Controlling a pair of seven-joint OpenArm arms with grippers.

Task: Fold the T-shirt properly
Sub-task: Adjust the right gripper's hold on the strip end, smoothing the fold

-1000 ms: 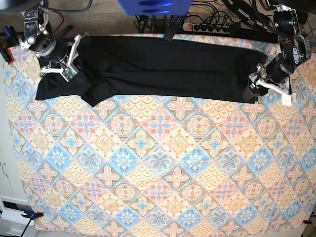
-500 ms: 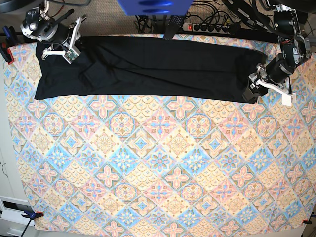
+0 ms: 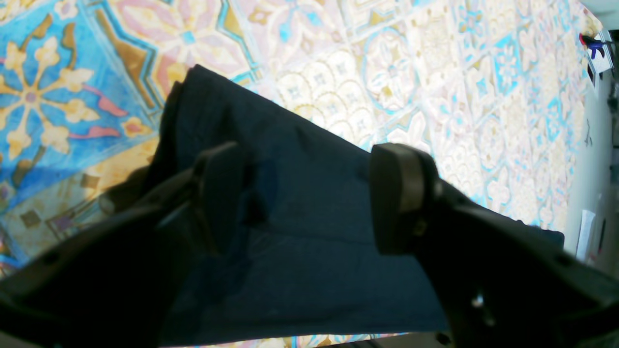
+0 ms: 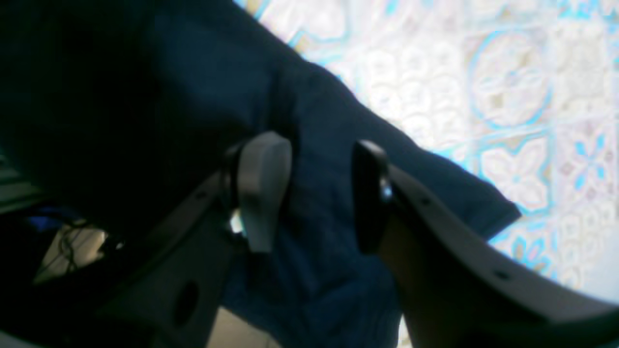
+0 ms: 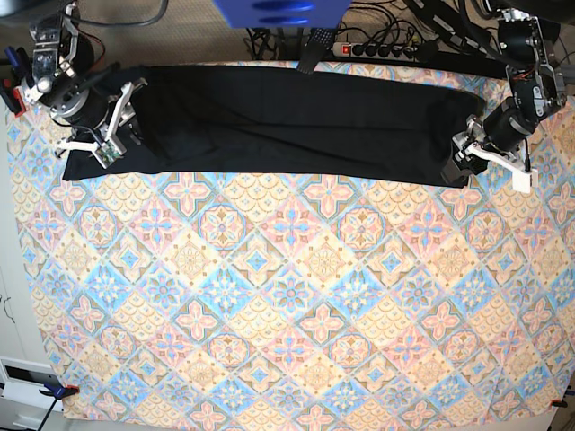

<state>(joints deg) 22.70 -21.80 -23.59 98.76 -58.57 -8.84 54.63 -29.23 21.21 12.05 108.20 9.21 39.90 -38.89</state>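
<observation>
Base view: T-shirt [image 5: 287,121] lies banded across far surface [image 5: 287,296]; left claw [image 3: 309,198] and right claw [image 4: 309,193], both agape and empty, should pinch opposite ends evenly.

- The base view is showing even, bright light and is staying sharp.
- In the right wrist view the patterned cloth [image 3: 483,96] is washing out to near white.
- The T-shirt [image 4: 319,121] is looking dim, soft and blurred.

**Black on a patterned table**

The T-shirt [image 5: 296,121] is plain black, without print. The table [image 5: 287,296] wears a tiled pattern of diamonds and flowers in pink, pale blue, orange and cream. A power strip [image 5: 377,48] is black.
</observation>
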